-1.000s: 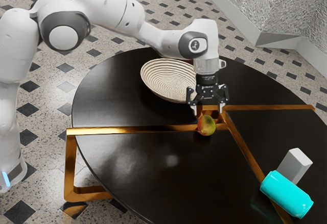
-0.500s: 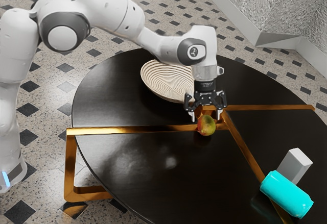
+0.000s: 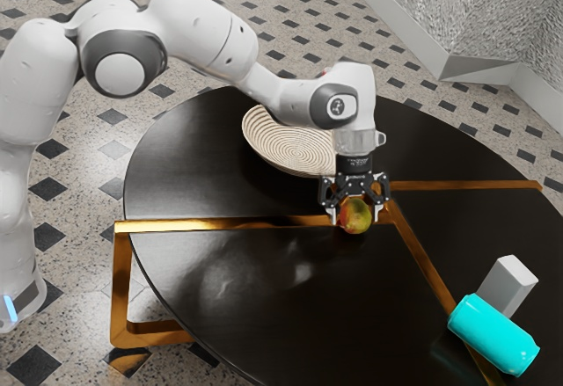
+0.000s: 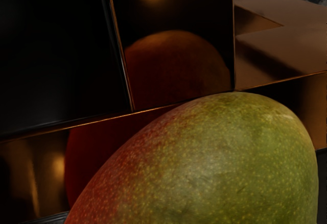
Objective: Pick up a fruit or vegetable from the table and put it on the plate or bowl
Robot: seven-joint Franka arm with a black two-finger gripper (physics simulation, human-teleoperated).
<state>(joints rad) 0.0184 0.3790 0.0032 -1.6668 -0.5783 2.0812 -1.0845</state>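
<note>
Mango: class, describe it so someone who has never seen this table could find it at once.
On the round black table with gold lines, look where the lines meet beside the woven bowl. The mango lies there under the black gripper, the only fruit, green blushing red, unlike the teal can.

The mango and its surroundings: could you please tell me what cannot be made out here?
Mango: exterior view, partly hidden by the end effector; wrist view, lower part cut by the edge.
Bowl: exterior view, part of rim behind the arm.
Grey block: base behind the teal can.
</note>
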